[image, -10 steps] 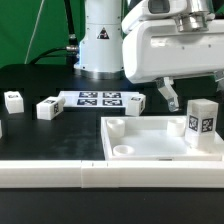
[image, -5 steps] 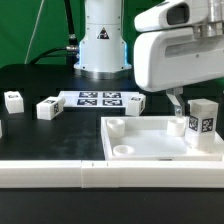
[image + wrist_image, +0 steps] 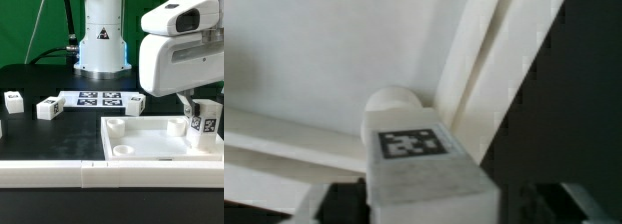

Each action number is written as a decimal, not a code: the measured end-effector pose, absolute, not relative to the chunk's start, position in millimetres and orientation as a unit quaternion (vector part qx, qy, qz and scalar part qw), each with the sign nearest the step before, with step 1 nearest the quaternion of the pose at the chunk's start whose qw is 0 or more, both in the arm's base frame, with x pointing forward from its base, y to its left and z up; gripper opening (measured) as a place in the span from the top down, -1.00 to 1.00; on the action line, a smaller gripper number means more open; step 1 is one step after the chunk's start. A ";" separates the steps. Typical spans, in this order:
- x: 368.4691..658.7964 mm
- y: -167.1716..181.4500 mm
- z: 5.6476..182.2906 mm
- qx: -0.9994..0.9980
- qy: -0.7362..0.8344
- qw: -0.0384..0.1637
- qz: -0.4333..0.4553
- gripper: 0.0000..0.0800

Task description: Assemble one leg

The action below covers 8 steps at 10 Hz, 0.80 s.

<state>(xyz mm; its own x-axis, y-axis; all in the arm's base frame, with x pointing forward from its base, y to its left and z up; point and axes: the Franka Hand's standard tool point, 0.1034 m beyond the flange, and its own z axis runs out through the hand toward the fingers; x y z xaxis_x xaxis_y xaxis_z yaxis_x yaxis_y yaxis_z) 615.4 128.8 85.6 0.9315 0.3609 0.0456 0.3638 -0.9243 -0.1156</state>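
Observation:
The leg (image 3: 205,122), a small white post with a black-and-white tag, stands upright in the near right corner of the large white panel (image 3: 150,140). My gripper (image 3: 197,106) hangs right over it, and the leg's top shows below its body. In the wrist view the leg (image 3: 416,160) fills the space between my gripper's (image 3: 441,206) two dark fingers, with a thin gap on the right side only. The jaws are open around the leg and the left finger touches it. The panel (image 3: 313,60) lies beneath.
Loose white tagged blocks lie on the black table at the exterior view's left (image 3: 13,100), (image 3: 47,108) and beside the marker board (image 3: 134,104). The marker board (image 3: 98,98) lies before the robot base (image 3: 102,45). A white rail (image 3: 60,175) runs along the front.
My gripper has moved toward the exterior view's right and lowered over the upright leg, which now sits between the fingers. The leg has shifted slightly right; the panel has not moved.

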 end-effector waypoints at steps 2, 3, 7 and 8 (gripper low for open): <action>615.9 127.6 85.7 -0.981 -0.184 0.061 -0.012 0.22; 615.9 127.5 85.7 -0.982 -0.180 0.061 -0.012 0.22; 618.0 125.6 85.5 -0.995 -0.055 0.079 -0.012 0.22; 620.1 123.0 85.5 -0.995 0.018 0.094 -0.018 0.22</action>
<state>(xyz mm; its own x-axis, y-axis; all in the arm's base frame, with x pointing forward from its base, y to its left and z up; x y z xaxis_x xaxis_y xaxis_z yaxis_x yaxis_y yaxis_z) 620.1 123.0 85.5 0.9987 -0.0392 0.0320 -0.0325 -0.9819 -0.1868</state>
